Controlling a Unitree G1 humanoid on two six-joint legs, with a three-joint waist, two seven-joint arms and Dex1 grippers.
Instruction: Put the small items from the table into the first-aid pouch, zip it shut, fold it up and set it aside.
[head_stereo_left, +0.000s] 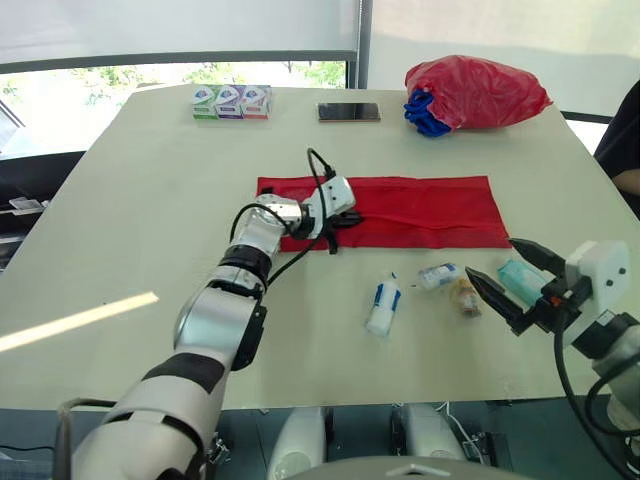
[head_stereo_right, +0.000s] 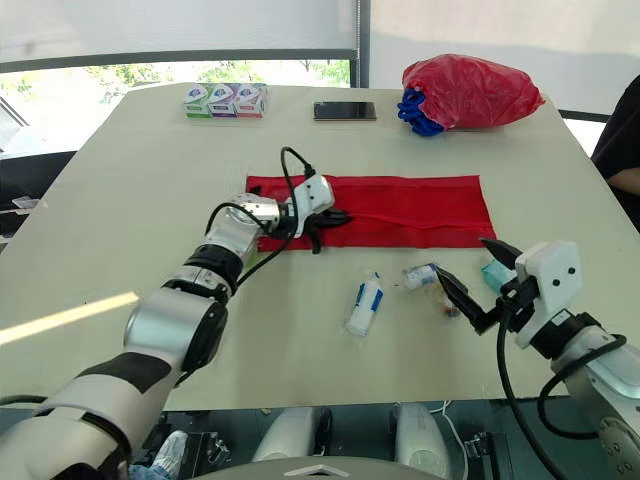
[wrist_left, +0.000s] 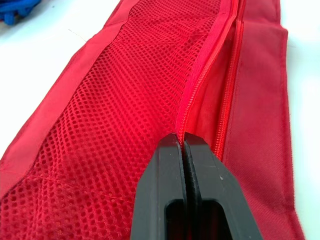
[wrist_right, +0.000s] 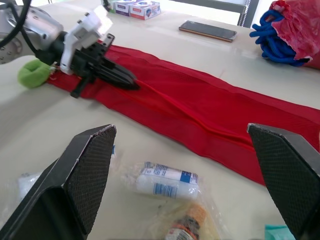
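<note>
- Risk: zip edge could slip from left gripper if pulled hard, letting pouch mouth close; items may roll if right gripper descends off-centre
- State, left gripper: fingers pressed together on zip edge near pouch's left end
- State, right gripper: spread wide, holding nothing, above items near tabletop's near right edge
- Location: pouch flat, unzipped, mid-tabletop

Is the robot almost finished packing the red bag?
Not nearly. Done: nothing is packed yet; the long red fabric pouch lies flat and unzipped. In hand: the left pincer pinches its zip edge, and the open right pincer hovers over the wrapped white bandage rolls, small bottle and teal packet. Left: packing, zipping, folding, setting aside.
</note>
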